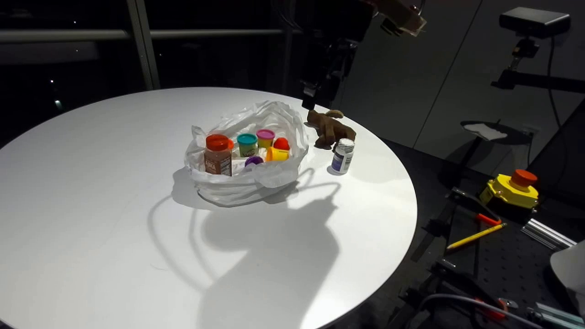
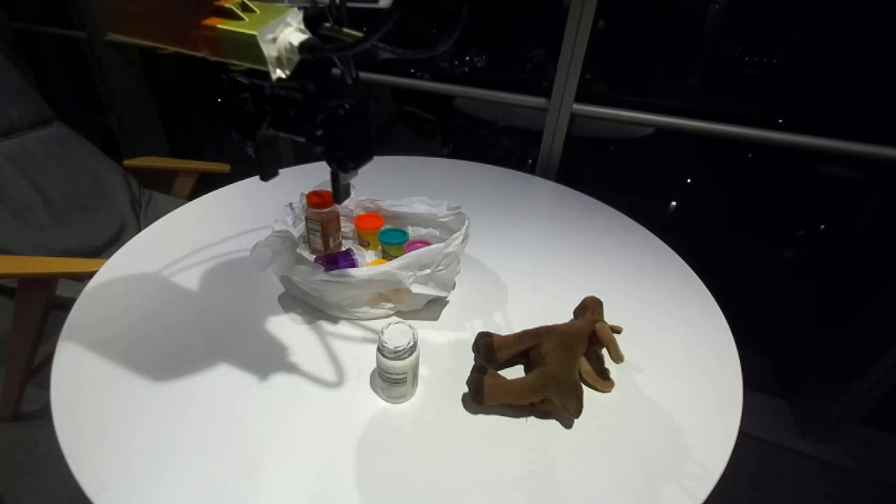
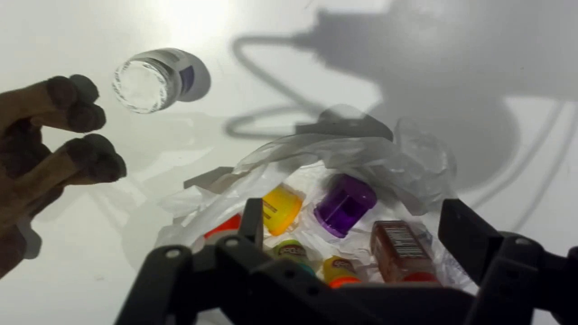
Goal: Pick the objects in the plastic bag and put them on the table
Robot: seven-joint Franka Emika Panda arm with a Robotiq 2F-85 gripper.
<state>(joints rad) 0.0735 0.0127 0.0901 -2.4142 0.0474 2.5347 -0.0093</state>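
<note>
The white plastic bag (image 1: 237,191) stands open on the round white table (image 1: 100,237); it shows in all views. Inside are a brown jar with a red lid (image 1: 218,160), a teal-lidded tub (image 1: 247,145), a pink-lidded tub (image 1: 265,138), a yellow tub (image 1: 277,154) on its side and a red item (image 1: 281,144). A purple container (image 3: 347,205) and an orange-lidded tub (image 2: 369,232) also lie in it. My gripper (image 3: 354,221) is open and empty above the bag. In the wrist view its fingers partly hide the tubs and the red item.
A white bottle (image 2: 397,367) stands upright on the table beside the bag. A brown plush animal (image 2: 546,364) lies near it. A chair (image 2: 63,182) is by the table edge. A camera on an arm (image 1: 534,23) and a yellow emergency stop (image 1: 509,192) are off the table.
</note>
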